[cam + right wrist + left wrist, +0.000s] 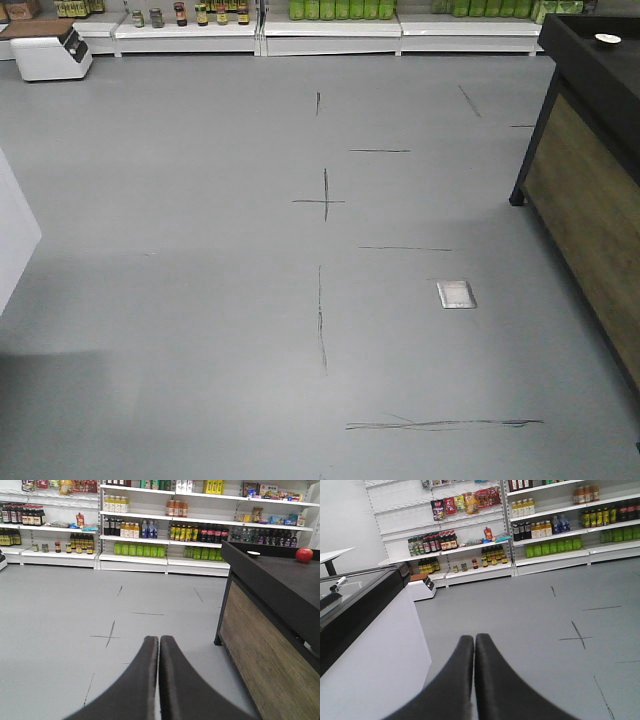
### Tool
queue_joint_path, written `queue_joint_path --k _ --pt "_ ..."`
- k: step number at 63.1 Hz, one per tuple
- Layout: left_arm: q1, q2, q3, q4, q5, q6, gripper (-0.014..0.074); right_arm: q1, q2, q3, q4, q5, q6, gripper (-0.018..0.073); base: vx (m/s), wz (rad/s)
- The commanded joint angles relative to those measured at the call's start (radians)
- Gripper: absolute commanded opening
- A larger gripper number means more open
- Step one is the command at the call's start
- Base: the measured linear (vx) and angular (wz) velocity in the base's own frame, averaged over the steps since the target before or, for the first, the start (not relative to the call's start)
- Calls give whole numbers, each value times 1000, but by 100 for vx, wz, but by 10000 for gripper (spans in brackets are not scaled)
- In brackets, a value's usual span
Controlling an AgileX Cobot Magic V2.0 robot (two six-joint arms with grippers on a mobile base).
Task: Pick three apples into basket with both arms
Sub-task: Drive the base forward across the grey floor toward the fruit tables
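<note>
Front view: not much going on. I'm just looking at the grey floor (200, 250) with black marks scratched on it and a metal plate (456, 294) set into it. Shelves (330, 25) are running along the far wall, and a dark tabletop (600, 80) is poking in on the right with a little white dish (607, 39) on it. No basket and no arms are showing here.

Left wrist view: the left tool (474, 641) is pointing out over the floor with its two fingers pressed together, holding nothing. A white cabinet (370, 660) with a black rim is sitting off to its left.

Right wrist view: the right tool (158, 642) is also pinched closed and empty. One red apple (304, 555) is sitting at the far end of the tabletop, well apart from the tool. The other two apples and the basket aren't showing in any view.

My guess is this is the approach step, with nothing picked yet. The next move is probably calling for getting close to the tabletop, spreading the right tool's fingers and coming at that apple. It'll also need to find the basket.
</note>
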Motion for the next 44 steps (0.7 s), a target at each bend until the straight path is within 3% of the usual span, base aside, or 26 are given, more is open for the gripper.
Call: queue_joint_path --k 1,44 --pt "-1 -22 28 0 -79 -6 -6 -5 -8 9 -3 -74 -11 -3 0 0" --pt "-1 -22 28 0 -79 -6 -6 -5 -8 9 -3 -74 -11 -3 0 0"
